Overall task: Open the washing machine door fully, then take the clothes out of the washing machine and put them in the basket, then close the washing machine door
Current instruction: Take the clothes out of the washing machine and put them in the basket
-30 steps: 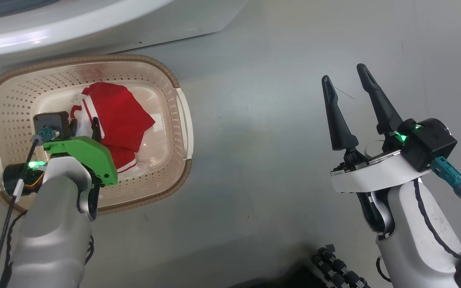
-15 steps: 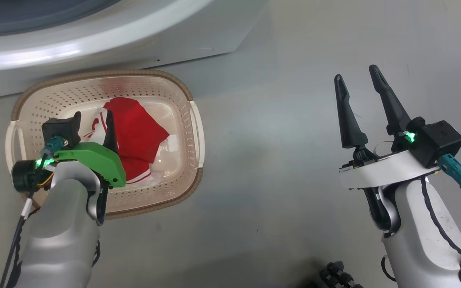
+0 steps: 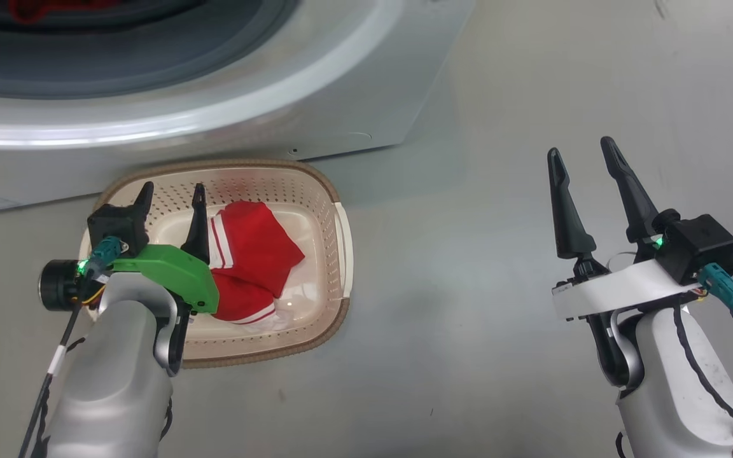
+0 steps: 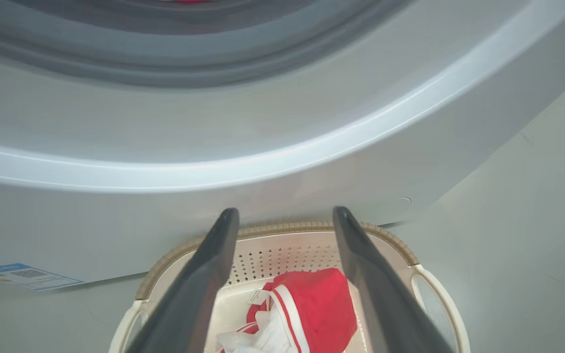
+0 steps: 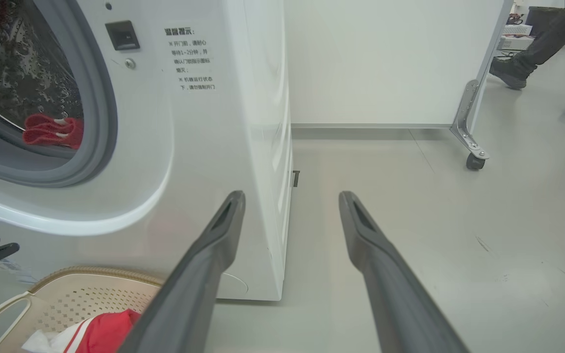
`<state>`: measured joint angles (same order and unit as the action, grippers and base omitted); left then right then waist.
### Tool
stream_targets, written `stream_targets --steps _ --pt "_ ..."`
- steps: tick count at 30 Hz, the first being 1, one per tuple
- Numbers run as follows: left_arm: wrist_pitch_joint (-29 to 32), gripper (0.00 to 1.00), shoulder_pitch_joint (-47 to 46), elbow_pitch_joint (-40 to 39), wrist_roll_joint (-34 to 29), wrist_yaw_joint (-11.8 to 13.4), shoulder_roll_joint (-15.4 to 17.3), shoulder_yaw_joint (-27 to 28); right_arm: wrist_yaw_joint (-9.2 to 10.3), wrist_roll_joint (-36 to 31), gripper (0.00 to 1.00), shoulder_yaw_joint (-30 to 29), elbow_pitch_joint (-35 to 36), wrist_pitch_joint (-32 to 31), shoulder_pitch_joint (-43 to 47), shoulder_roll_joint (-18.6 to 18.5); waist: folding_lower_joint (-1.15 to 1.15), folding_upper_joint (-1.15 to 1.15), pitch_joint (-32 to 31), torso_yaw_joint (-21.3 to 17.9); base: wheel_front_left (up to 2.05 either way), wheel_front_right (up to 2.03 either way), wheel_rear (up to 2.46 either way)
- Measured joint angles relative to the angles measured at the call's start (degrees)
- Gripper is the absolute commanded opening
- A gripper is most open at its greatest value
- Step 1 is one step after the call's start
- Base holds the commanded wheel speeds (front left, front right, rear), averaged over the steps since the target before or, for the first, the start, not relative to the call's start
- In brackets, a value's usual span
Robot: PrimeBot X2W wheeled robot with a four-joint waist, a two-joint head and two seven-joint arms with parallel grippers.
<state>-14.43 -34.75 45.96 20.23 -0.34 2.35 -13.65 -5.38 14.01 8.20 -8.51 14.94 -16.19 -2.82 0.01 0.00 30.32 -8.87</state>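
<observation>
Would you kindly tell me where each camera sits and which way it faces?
Head view: on the head, facing down at the basket, clothes and washing machine; left gripper, right gripper and forearms show.
Left wrist view: on the left wrist, facing the machine's lower front over the basket; its two fingers show.
Right wrist view: on the right wrist, facing past the machine's corner toward a person's feet; its fingers show.
All three share the basket with clothes.
</observation>
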Motion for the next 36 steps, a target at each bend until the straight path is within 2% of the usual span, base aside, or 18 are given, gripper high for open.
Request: stream_targets --steps 11,19,36 --pt "0.00 1.00 6.46 -12.93 -3.39 1.64 -0.11 0.59 0.59 -0.43 1.00 -1.79 -2.10 -0.01 5.12 -0.66 -0.01 0.00 -8.56 2.80 0.00 0.00 0.00" --pt "-0.01 1.00 13.74 -17.68 -4.88 2.99 0.03 0.78 1.49 -0.55 1.00 -2.63 -2.89 -0.01 9.51 -0.65 -0.01 0.00 -14.99 4.67 0.00 0.00 0.00" --pt "0.00 1.00 25.89 -26.28 -5.97 4.35 1.69 1.22 1.59 -1.09 1.00 -1.70 -2.81 -0.01 16.17 -0.51 -0.01 0.00 -25.02 7.47 0.00 0.00 0.00"
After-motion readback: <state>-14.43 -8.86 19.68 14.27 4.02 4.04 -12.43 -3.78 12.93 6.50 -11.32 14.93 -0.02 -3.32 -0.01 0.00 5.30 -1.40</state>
